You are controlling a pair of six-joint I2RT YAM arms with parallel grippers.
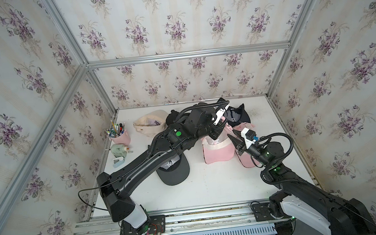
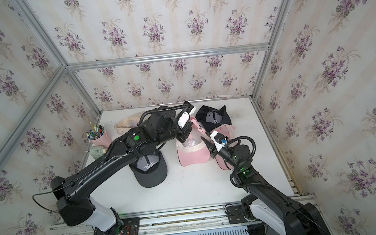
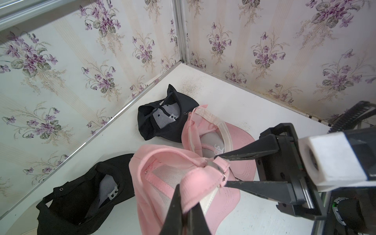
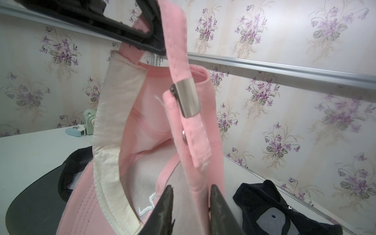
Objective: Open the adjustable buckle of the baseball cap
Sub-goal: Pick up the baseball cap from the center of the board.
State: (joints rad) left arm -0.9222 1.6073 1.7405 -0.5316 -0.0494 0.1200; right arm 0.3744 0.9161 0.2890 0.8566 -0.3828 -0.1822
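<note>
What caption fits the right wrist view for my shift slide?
The left gripper holds the pink cap up by its strap; the right gripper, jaws open, straddles that strap near the silver buckle.

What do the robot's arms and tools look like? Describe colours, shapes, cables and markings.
The left arm and right arm have black shells, a white section near each base and ribbed black cable hoses. The left arm bears a round green sticker. The left tool and right tool have tapering black fingers.
</note>
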